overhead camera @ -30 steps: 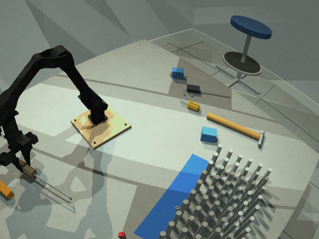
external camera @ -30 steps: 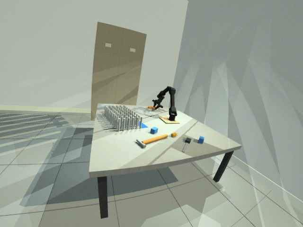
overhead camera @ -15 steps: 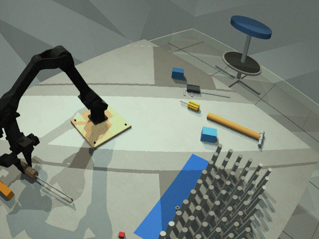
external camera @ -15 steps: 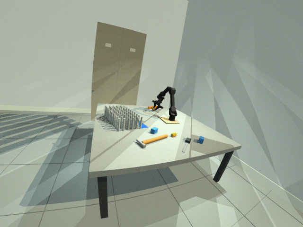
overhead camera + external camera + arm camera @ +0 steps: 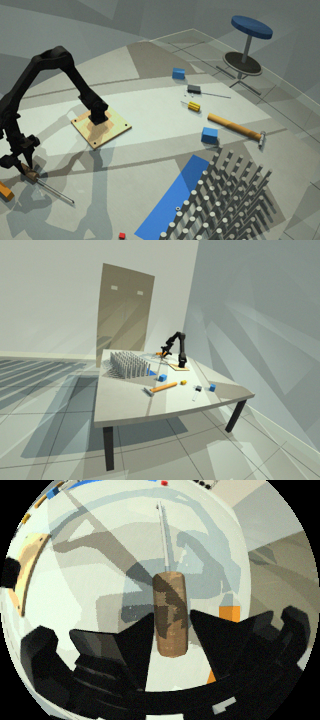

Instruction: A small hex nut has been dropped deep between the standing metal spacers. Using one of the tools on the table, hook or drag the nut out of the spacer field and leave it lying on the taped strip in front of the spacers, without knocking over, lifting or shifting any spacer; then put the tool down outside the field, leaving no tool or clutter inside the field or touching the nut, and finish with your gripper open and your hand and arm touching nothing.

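The hex nut (image 5: 177, 208) lies on the blue taped strip (image 5: 165, 204) (image 5: 151, 372), close to the front row of standing spacers (image 5: 193, 192) (image 5: 125, 371). The visible spacers stand upright; some are cut off at the frame edge. The brown-handled hook tool (image 5: 33, 176) (image 5: 171, 590) lies low at the far left in the top view, well away from the field, its thin shaft pointing towards the strip. My gripper (image 5: 27, 171) (image 5: 172, 615) is slightly open around the handle, one fingertip close on each side. Whether a fingertip still touches the handle is hard to tell.
An orange block (image 5: 5, 191) (image 5: 229, 614) lies beside the handle. A red cube (image 5: 122, 235) lies before the strip. A hammer (image 5: 232, 126) (image 5: 164, 387), yellow-handled tool (image 5: 194, 106), dark-handled tool (image 5: 193, 89) and two blue blocks (image 5: 209, 135) (image 5: 178, 73) lie beyond the base board (image 5: 116, 126).
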You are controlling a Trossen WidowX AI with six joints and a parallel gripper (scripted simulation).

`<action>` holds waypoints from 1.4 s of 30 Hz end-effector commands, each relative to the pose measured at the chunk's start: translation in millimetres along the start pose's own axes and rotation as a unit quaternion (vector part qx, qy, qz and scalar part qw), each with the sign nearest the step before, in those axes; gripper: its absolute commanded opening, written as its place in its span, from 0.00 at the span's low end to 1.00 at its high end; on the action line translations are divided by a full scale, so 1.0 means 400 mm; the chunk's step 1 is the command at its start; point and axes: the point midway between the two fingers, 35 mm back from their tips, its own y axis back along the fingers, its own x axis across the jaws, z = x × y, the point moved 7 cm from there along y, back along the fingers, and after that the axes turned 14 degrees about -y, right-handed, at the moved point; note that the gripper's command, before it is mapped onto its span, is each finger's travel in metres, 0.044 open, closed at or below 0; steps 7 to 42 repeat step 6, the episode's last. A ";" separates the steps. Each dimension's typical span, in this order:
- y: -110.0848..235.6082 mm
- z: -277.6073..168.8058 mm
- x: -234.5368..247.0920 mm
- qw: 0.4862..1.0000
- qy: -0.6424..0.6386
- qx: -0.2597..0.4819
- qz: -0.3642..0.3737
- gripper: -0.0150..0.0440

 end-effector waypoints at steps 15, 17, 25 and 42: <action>0.001 0.000 0.000 1.000 0.000 0.000 0.000 0.97; 0.001 0.000 0.000 1.000 0.000 0.000 0.000 0.97; 0.001 0.000 0.000 1.000 0.000 0.000 0.000 0.97; 0.001 0.000 0.000 1.000 0.000 0.000 0.000 0.97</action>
